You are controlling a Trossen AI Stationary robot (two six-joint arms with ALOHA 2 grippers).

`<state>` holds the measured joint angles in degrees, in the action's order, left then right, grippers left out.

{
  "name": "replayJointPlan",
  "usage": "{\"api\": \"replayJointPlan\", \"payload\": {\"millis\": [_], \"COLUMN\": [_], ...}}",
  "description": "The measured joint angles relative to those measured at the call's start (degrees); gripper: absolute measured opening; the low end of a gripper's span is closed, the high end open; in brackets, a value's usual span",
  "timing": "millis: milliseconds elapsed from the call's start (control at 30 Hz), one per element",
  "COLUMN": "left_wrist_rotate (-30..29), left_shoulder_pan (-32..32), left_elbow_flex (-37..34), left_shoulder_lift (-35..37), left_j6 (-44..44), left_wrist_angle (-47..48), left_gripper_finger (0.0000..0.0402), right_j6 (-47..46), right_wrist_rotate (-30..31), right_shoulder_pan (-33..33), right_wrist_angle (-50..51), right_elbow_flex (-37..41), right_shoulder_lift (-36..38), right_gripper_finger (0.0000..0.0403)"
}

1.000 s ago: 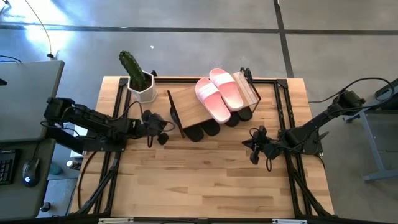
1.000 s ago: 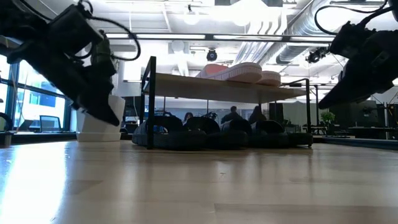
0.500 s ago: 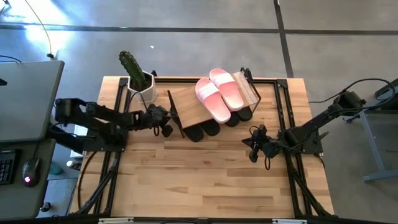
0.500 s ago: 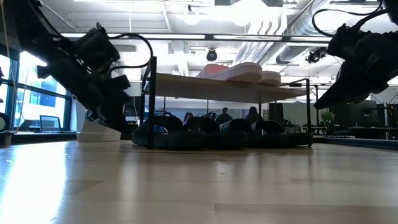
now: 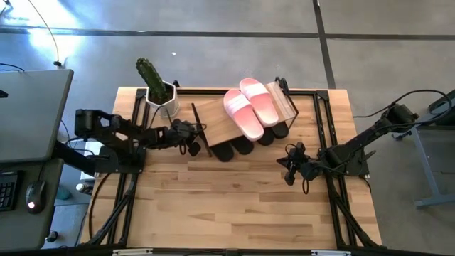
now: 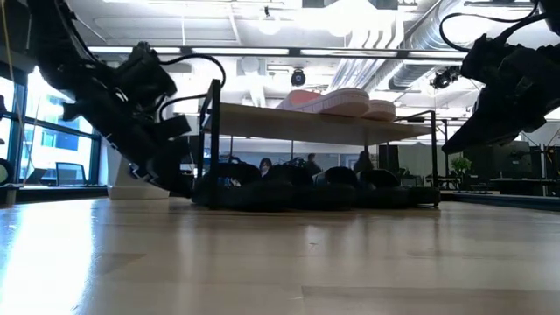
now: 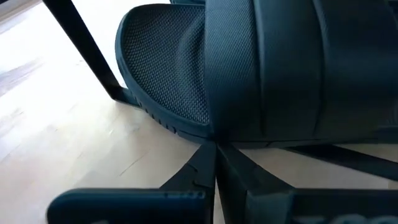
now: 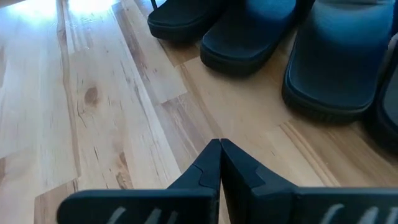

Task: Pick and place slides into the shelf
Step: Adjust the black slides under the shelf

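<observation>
The shelf (image 5: 220,122) stands at the table's far middle, wood plank on a black frame. The pale pink slides (image 5: 250,108) lie on its plank. Two black pairs (image 5: 234,150) sit on the tabletop under it, ends poking out on the near side. My left gripper (image 5: 193,139) is shut and low at the shelf's left end, right by the leftmost black slide (image 7: 249,62). My right gripper (image 5: 287,169) is shut and hangs above the bare table near the shelf's right end, touching nothing; the black slides (image 8: 249,37) lie ahead of it. My left gripper (image 7: 215,149) meets the leftmost black slide with its shut fingertips at the sole's side edge (image 7: 186,132), below the wide strap. It comes from the table's left, slanting steeply down. The slide lies flat on the table beside the shelf's black leg (image 7: 81,43).
A cactus in a white pot (image 5: 160,96) stands at the far left, close behind my left arm. The shelf's thin frame leg (image 6: 213,144) is right beside my left gripper (image 6: 179,185). Bare wooden tabletop (image 5: 227,206) fills the near half. People show far off in the room.
My left gripper has moved toward the table's right and down, from open table left of the shelf to the shelf's left end at the black slide. My right arm has kept still.
</observation>
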<state>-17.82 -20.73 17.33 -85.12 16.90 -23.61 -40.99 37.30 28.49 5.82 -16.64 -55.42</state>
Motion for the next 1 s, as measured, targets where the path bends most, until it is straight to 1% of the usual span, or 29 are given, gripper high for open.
{"api": "replayJointPlan", "payload": {"millis": [267,467,733,1000], "left_wrist_rotate": [-2.3,-4.5,-6.8,-6.8], "left_shoulder_pan": [0.0,0.0,0.0,0.1], "left_elbow_flex": [4.3,4.8,4.9,4.9], "left_shoulder_lift": [-5.1,-5.3,-5.2,-5.2], "left_j6": [-0.3,-0.6,1.4,1.6], "left_wrist_angle": [0.2,0.2,-0.2,-0.4], "left_gripper_finger": [0.0000,0.0000,0.0000,0.0000], "right_j6": [-0.2,-0.9,-0.5,-0.3], "right_wrist_rotate": [-0.5,-1.1,-1.1,-0.9], "right_shoulder_pan": [0.0,0.0,0.0,0.0], "right_wrist_angle": [0.2,0.4,0.9,0.8], "right_elbow_flex": [0.0,0.0,0.0,0.0], "right_shoulder_lift": [0.0,0.0,0.0,0.0], "right_gripper_finger": [0.0000,0.0000,0.0000,0.0000]}}
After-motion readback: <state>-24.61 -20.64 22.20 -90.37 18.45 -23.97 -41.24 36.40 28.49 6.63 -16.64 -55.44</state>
